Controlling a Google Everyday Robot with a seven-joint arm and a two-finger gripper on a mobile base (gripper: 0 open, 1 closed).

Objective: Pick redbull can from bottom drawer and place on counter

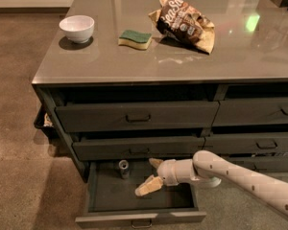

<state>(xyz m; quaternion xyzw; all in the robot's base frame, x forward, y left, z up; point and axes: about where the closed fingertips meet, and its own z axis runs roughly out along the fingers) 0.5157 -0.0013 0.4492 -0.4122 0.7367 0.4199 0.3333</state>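
Observation:
The bottom drawer (98, 195) is pulled open under the left drawer stack. The redbull can (123, 168) stands upright at the back of it, left of centre. My gripper (151, 175) reaches into the drawer from the right. It is open and empty, a little to the right of the can and not touching it. One cream finger (146, 186) points down-left over the drawer floor, and the other (156, 163) is nearer the drawer's back. The counter (134, 61) tops the cabinet.
On the counter are a white bowl (77, 28) at the left, a green and yellow sponge (135, 38) in the middle and a crumpled snack bag (185, 24) to its right. The two drawers above the open one (137, 116) are closed. A brown floor surrounds the cabinet.

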